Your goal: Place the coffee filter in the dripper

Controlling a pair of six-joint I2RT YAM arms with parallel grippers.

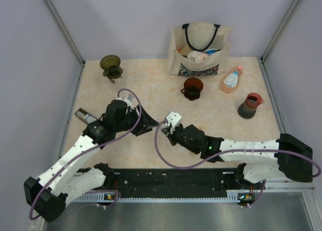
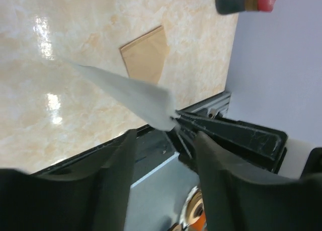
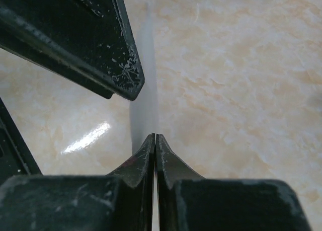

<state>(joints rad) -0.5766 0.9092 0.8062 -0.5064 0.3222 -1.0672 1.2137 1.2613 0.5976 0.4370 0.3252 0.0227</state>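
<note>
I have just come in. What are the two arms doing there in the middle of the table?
The right gripper is shut on the edge of a white coffee filter and holds it above the table, near the middle. The left gripper is close beside it with its jaws open, not gripping the filter. A second, brown filter lies flat on the table. The white filter is not yet in a dripper.

White coffee filter (image 2: 132, 92) mid-frame, pinched by the right gripper (image 2: 176, 120); left gripper (image 2: 165, 136) parted below it; brown filter (image 2: 147, 54) flat, upper centre.
</note>
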